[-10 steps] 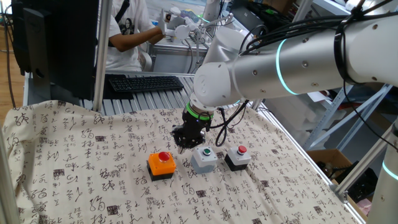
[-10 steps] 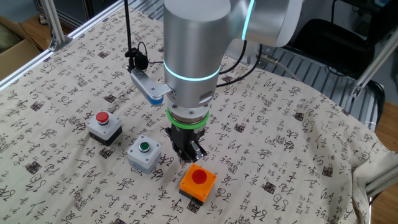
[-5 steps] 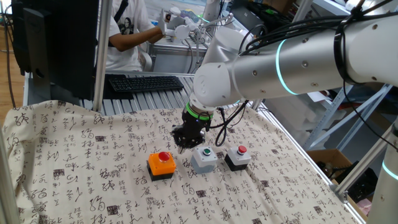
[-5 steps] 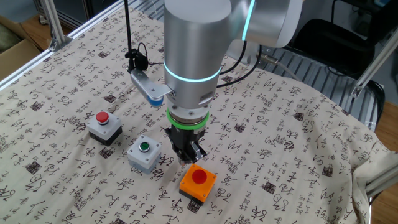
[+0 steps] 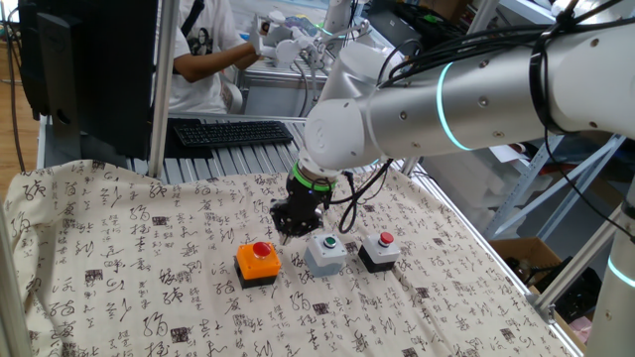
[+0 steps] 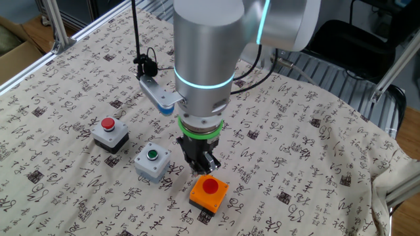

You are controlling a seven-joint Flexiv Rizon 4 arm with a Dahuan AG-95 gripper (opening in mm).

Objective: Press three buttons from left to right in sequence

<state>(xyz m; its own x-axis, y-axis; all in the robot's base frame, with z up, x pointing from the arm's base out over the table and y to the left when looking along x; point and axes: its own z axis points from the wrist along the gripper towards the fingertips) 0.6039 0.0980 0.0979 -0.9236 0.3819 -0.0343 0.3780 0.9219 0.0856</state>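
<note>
Three button boxes stand in a row on the calligraphy-print cloth. The orange box with the red button is at the left in one fixed view. The light grey box with the green button is in the middle. The black box with the small red button is at the right. My gripper points down, shut and holding nothing. It hovers just behind the orange box, between it and the grey box, and touches neither.
A black keyboard lies behind the cloth, and a person works at the back. A metal post stands at the back left. The other fixed view shows a cardboard box beyond the table's edge.
The arm has shifted slightly toward the orange box. The gripper stays shut and the boxes have not moved.
</note>
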